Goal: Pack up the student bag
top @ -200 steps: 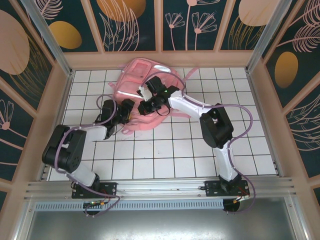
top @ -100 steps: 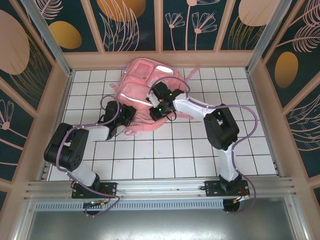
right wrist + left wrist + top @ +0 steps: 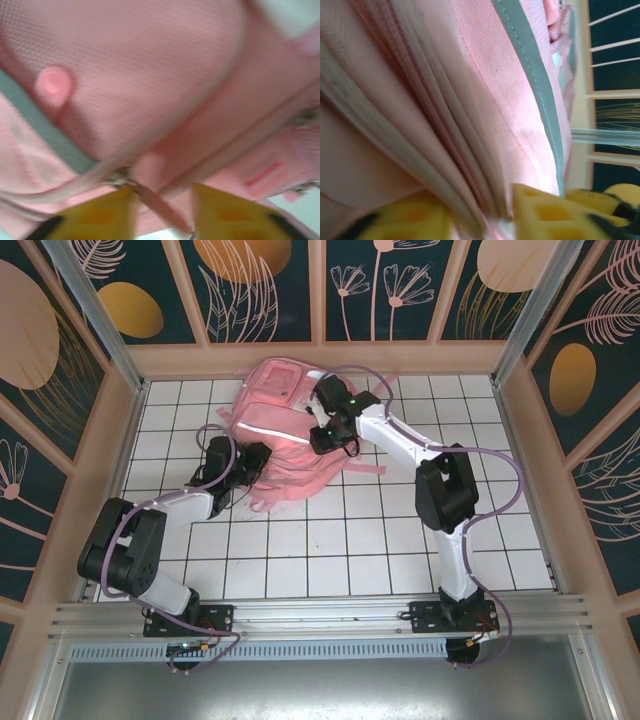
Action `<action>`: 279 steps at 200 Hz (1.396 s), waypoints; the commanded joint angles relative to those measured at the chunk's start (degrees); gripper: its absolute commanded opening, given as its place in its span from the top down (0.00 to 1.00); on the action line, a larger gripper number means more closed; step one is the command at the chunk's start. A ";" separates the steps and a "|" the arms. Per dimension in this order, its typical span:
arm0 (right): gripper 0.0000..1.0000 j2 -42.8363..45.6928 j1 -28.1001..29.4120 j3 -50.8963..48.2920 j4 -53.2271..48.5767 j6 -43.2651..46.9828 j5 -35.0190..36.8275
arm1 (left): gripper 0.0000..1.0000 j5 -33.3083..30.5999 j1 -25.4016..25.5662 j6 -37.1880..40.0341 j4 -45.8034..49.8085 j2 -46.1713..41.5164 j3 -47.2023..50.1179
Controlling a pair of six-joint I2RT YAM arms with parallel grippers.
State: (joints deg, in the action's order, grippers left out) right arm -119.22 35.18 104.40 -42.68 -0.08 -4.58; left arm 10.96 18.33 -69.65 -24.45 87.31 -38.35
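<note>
Well, my left gripper (image 3: 481, 216) straddles a fold of the student bag (image 3: 283, 425) at the table's (image 3: 330, 540) far middle, grip unclear, so fabric may slip; my right gripper (image 3: 163, 210), parted around a zipper pull (image 3: 150, 200), could snag it.

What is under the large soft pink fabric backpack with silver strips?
The white tiled table shows around the backpack; anything beneath it is covered by fabric.
</note>
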 commanded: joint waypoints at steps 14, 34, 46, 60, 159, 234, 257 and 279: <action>0.01 13.31 -3.54 -15.51 15.03 -3.96 8.75 | 0.03 -12.10 -2.21 12.46 13.76 -6.55 -6.00; 0.01 21.32 -8.61 -28.39 23.95 -7.35 17.70 | 0.02 -22.72 -3.37 21.13 18.81 -11.03 -7.39; 0.01 24.87 -11.23 -36.33 29.74 -9.12 25.46 | 0.01 -32.27 -3.44 28.18 20.15 -13.85 -6.80; 0.01 27.99 -15.18 -45.73 37.08 -10.29 30.97 | 0.01 -42.82 -3.61 35.50 18.58 -16.66 -3.92; 0.01 33.47 -29.20 -85.96 104.43 2.98 20.38 | 0.01 -54.56 -7.50 58.90 -21.21 -9.40 18.40; 0.01 31.08 -36.51 -91.45 115.00 -1.69 8.03 | 0.01 -34.44 -13.62 64.55 -47.57 -3.50 25.52; 0.01 31.09 -36.49 -91.48 115.05 -1.60 8.08 | 0.01 -32.82 -14.02 65.54 -60.02 1.88 28.85; 0.01 31.08 -36.45 -91.44 114.92 -1.53 7.89 | 0.01 -32.15 -14.44 64.61 -54.65 1.03 26.84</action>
State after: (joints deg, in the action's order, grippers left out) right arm -87.72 -1.61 13.34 68.05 -1.85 3.92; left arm -24.03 4.56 -5.76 -72.51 87.07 -10.81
